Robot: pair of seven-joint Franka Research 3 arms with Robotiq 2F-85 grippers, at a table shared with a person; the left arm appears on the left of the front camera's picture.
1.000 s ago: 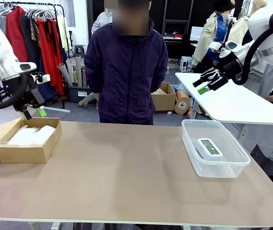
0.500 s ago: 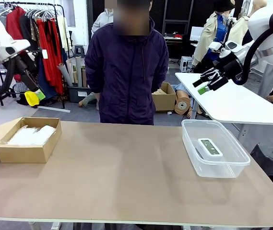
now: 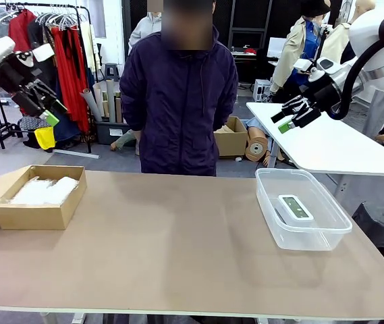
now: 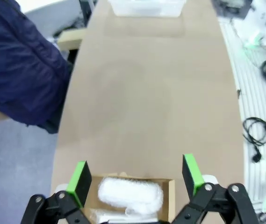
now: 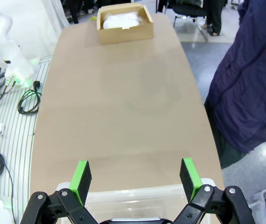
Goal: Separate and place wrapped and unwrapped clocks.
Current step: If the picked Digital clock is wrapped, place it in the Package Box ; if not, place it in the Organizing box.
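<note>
Long brown table [image 3: 178,250] across the front view, bare over its whole middle stretch. Person in a dark navy jacket [image 3: 178,101] standing at the far edge, centred, hands out of sight. Second white table [image 3: 326,145] behind on the right, clothes rack with red garments [image 3: 63,61] behind on the left, small cardboard carton [image 3: 231,138] on the floor beyond the person. Brown cardboard box [image 3: 40,197] on the table's left end, flap open toward the left, holding the wrapped clocks [image 3: 43,190] as a heap of crinkly white bundles; from the left wrist view the same wrapped clocks [image 4: 130,196] lying in the box directly below and between the green pads. Clear plastic tub [image 3: 303,209] on the table's right end, well apart from the box, with the unwrapped clock [image 3: 294,207] flat on its floor, grey-green screen up. Left gripper [image 3: 48,111] raised high above and behind the box, near the rack, jaws spread wide, nothing between them. Right gripper [image 3: 289,116] high over the white table, behind and above the tub, jaws likewise wide apart and empty; in its wrist view the tub's rim just beneath the fingers [image 5: 80,176]. Nothing between either gripper and its container below.
</note>
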